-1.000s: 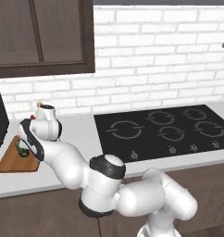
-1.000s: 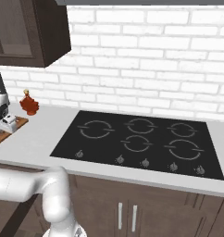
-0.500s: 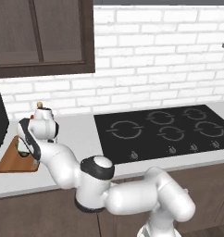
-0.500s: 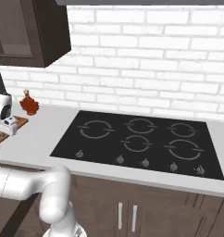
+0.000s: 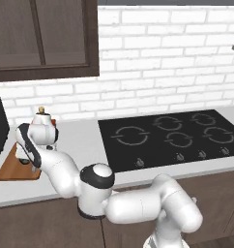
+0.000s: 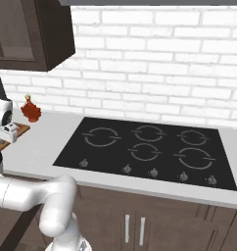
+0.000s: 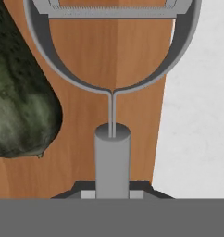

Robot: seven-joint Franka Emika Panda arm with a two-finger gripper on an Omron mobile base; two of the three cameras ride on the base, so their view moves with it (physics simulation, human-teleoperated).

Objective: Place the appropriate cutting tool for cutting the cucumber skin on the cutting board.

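Matt grey metal peeler (image 7: 112, 88), smooth wooden cutting board (image 7: 109, 60) (cucumber (image 7: 21, 102) mottled, rough)

- The peeler (image 7: 112, 88): grey metal, a round straight handle running up into a thin split stem and a wide Y-shaped fork, with a toothed blade bar across the top of the fork. It hangs over the board near the board's right-hand edge in the hand view.
- The cucumber (image 7: 19, 99): dark, mottled green with a blunt rounded end, lying on the board just left of the peeler's fork.
- The cutting board (image 5: 17, 167): flat brown wood, lying at the left end of the counter, near its front edge.
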